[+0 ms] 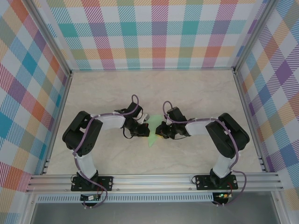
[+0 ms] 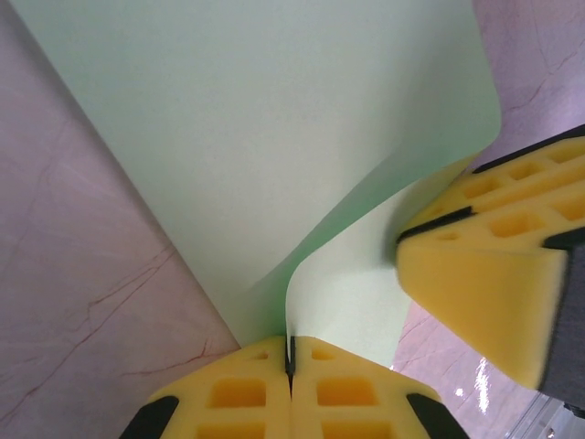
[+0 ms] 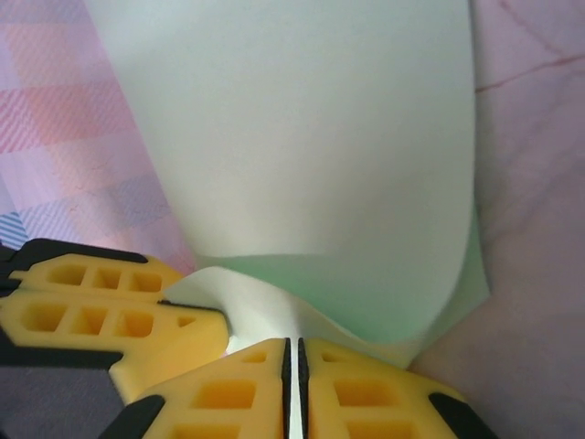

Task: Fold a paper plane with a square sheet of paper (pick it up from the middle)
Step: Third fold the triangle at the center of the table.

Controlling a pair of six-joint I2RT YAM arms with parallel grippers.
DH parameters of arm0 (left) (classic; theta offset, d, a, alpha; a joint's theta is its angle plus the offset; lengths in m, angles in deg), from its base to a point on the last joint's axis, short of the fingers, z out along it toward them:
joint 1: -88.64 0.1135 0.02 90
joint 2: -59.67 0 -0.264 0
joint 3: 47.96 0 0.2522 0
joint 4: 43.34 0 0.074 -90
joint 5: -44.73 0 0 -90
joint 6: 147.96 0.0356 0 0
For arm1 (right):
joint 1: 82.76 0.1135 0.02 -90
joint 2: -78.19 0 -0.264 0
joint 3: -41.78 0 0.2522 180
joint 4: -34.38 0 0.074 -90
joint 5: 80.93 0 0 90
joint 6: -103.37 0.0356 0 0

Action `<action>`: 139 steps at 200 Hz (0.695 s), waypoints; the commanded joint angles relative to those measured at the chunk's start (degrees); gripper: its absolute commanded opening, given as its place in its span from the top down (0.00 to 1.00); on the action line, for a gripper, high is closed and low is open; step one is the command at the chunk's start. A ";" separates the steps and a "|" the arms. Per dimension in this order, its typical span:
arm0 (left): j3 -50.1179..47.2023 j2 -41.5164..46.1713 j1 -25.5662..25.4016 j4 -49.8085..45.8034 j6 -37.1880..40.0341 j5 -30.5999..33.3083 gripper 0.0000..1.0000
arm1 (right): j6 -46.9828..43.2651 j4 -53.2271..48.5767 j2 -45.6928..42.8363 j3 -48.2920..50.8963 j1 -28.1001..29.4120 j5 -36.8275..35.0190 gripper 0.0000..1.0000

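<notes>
The pale green sheet of paper is in the middle of the top view, curved, over the marble counter. The left jaws are closed tight on one edge of it. The right jaws pinch it from the other side, near the left ones.

**Top external:** mounted high behind the arm bases, looking steeply down over the whole table. **Wrist views:** set just behind the left gripper and right gripper, very close, both facing the same sheet of paper.
</notes>
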 commanded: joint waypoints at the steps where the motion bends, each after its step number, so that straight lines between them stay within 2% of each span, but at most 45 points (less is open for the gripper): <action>1: -1.80 -2.15 0.19 -2.87 1.20 3.84 0.95 | -3.35 -1.55 -3.25 -1.97 -2.20 2.95 0.86; 46: -1.55 -2.41 0.19 -2.69 1.00 3.82 0.95 | -5.76 -2.50 -0.52 -4.28 -4.20 4.59 0.86; 139: -2.21 -2.59 0.19 -2.43 1.00 3.76 0.95 | -4.51 -2.61 5.85 -2.96 -4.70 -1.31 0.87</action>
